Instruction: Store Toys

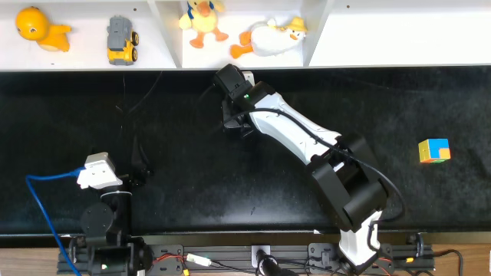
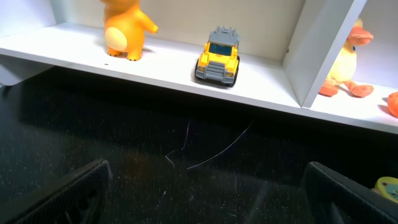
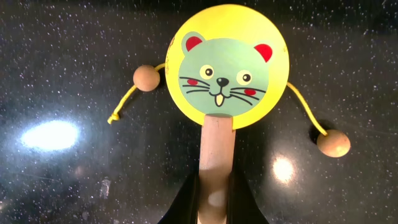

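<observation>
- Top view: a white shelf (image 1: 383, 46) ran along the far edge of the black table (image 1: 192, 176).
- Its left compartment held an orange dinosaur-like figure and a toy truck (image 1: 122, 40), well apart.
- The middle compartment held a plush duck (image 1: 203, 21) beside a white goose (image 1: 272, 37) lying on its side.
- A coloured cube (image 1: 433, 151) sat alone on the table at the far right.
- The right arm reached across the middle, and the right gripper (image 1: 234, 123) was near the shelf's front edge, below the middle compartment.
- The left gripper (image 1: 138, 170) was raised at the left, close to its base, with a blue cable (image 1: 46, 184) looping beside it.
- Left wrist view: the left gripper (image 2: 205, 199) was spread wide with nothing between its fingers (image 2: 74, 193), over bare table (image 2: 186, 162).
- It faced the shelf (image 2: 155, 71), where the orange dinosaur-like figure and the toy truck (image 2: 219, 56) stood upright.
- The plush duck (image 2: 348, 62) sat past the divider.
- A small yellow-green patch at the edge may have been the rattle drum (image 2: 387, 185); too little showed to be sure.
- Right wrist view: the right gripper (image 3: 214, 186) was clamped on the wooden handle of the rattle drum (image 3: 227, 65).
- The drum's yellow disc bore a green cat face turned toward the camera, above the table (image 3: 62, 62).
- Two wooden beads on yellow strings hung out from it, one bead (image 3: 146, 78) on each side of the disc.
</observation>
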Robot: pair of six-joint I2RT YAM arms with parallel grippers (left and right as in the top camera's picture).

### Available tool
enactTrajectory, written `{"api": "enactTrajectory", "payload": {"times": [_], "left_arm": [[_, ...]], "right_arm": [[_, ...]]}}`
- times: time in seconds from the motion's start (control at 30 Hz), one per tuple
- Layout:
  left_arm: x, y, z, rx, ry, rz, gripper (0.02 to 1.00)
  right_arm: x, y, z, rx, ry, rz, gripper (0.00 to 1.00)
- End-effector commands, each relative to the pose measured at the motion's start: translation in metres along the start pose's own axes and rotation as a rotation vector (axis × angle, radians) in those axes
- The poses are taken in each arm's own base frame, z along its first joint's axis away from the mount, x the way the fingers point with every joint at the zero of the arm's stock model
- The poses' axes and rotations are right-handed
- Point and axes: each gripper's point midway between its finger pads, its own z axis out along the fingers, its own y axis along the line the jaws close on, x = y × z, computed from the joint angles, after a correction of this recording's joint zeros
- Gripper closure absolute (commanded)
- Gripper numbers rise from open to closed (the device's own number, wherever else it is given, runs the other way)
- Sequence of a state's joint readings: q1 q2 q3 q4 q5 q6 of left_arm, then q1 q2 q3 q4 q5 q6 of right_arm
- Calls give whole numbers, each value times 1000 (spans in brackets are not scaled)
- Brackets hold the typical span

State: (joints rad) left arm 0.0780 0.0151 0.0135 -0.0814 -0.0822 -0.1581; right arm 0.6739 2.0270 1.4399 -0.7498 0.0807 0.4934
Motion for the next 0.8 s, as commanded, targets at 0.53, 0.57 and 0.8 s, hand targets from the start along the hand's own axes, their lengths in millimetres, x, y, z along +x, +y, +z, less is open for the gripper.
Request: {"api": "enactTrajectory", "payload": {"times": [0.53, 0.57, 0.8], "left_arm": [[0, -4, 0, 21, -6, -4, 20], [0, -4, 0, 21, -5, -4, 20], [0, -4, 0, 22, -6, -4, 20]], "right_arm": [[10, -15, -121, -9, -54, -6, 956], [13, -23, -131, 20, -61, -5, 954], [24, -72, -186, 110, -129, 7, 956]]}}
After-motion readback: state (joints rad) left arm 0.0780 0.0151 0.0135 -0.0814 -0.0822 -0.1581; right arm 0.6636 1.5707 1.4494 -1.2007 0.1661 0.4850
